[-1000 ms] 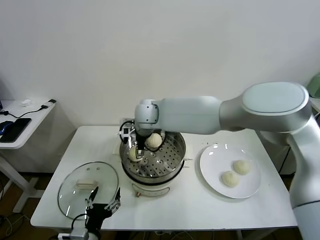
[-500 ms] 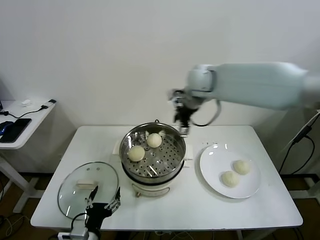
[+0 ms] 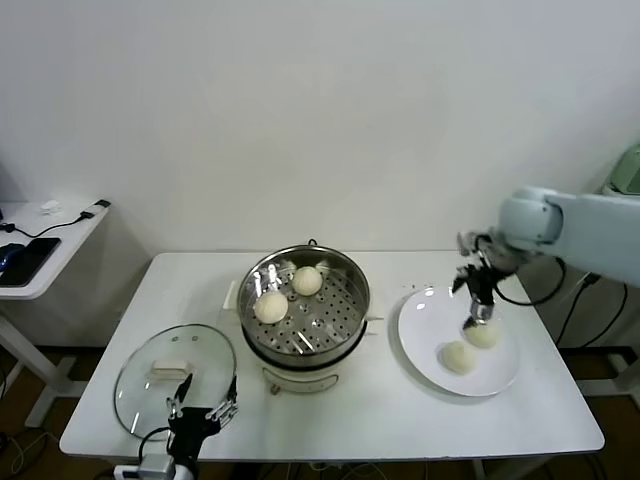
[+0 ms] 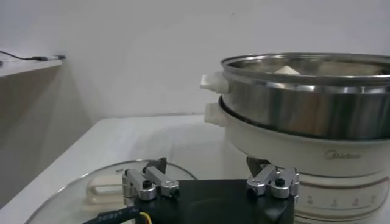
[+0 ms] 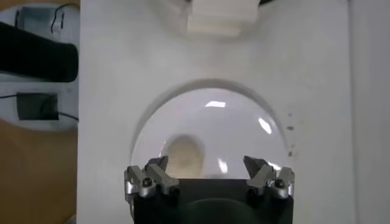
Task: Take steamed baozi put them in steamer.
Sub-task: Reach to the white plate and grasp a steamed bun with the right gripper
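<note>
Right gripper [image 3: 478, 312] fingers spread wide and empty, hanging directly over the white plate [image 3: 428, 345], right above the bun [image 3: 483, 336] at the plate's three o'clock side. A second bun [image 3: 459, 356] lies just beside it toward six o'clock. In the steamer [image 3: 305, 305], two baozi sit on the perforated tray, one [image 3: 307, 281] at twelve o'clock, one [image 3: 270, 307] at nine. Left gripper [image 3: 197, 417] is parked, fingers apart, at the table's near edge by the glass lid [image 3: 176, 375].
</note>
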